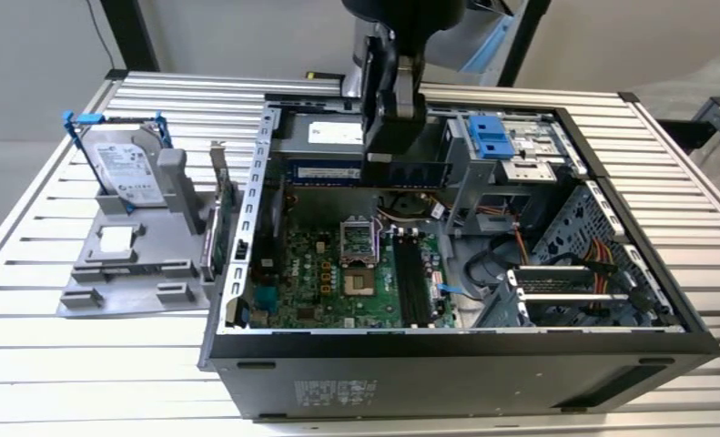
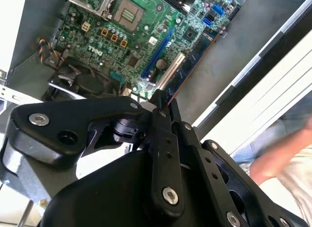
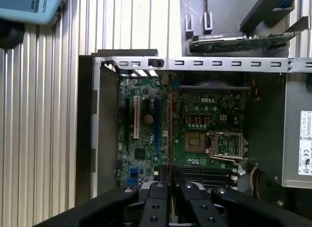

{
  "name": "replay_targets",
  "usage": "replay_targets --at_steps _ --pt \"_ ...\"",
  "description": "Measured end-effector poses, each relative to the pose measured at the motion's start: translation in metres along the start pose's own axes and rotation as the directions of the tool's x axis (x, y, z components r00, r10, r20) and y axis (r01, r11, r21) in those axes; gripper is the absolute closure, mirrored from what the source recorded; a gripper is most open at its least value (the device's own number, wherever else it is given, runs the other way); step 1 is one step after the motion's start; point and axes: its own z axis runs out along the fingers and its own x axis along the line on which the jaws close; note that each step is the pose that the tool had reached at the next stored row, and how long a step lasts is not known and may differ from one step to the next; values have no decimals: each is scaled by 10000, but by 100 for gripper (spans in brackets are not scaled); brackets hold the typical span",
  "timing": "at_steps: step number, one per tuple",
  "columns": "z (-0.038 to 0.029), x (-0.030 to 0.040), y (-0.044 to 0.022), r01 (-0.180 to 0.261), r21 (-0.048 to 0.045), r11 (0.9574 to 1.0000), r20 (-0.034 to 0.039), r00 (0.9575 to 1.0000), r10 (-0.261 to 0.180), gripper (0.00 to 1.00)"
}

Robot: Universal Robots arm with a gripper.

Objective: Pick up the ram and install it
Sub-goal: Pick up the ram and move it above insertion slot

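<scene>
In the exterior view my gripper (image 1: 390, 162) hangs over the back part of the open computer case (image 1: 457, 373), shut on the ram (image 1: 326, 171). The ram is a slim dark blue stick with a white label, held level and on edge above the motherboard (image 1: 323, 282). The black memory slots (image 1: 410, 282) lie below it, toward the case's front. In the first wrist view the ram (image 3: 169, 139) runs edge-on as a thin line out from between the fingers (image 3: 157, 194). In the second wrist view the ram (image 2: 195, 53) reaches out from the fingertips (image 2: 160, 99) over the board.
On the exterior view's left a grey stand (image 1: 129, 273) holds a silver hard drive (image 1: 129, 173) with blue clips and an upright card (image 1: 222, 223). Drive cage (image 1: 505, 141) and cables (image 1: 554, 264) fill the case's right side. A person's arm (image 2: 278, 158) is beside the table.
</scene>
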Motion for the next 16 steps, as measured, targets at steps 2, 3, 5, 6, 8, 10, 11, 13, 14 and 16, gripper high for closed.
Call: replay_targets --at_steps 2,3,5,6,8,10,11,13,14,16 --pt "-1 0 -25 0 -3 10000 -10 10000 0 100" --pt "-2 1 -38 0 -5 10000 -14 10000 0 100" --pt "-3 1 -66 0 -10 10000 -25 10000 0 100" --pt "-4 1 -79 0 -12 10000 -31 10000 0 100" --pt "-5 1 -107 0 -18 10000 -42 10000 0 100" --pt "-6 2 -133 -1 -22 10000 -55 10000 1 100" --pt "-7 2 -145 -1 -25 10000 -62 10000 1 100" --pt "-9 2 -170 0 -29 10000 -74 10000 0 100" --pt "-9 2 -183 -1 -31 10000 -80 10000 1 100" --pt "-10 3 -209 -1 -36 10000 -93 10000 0 100"
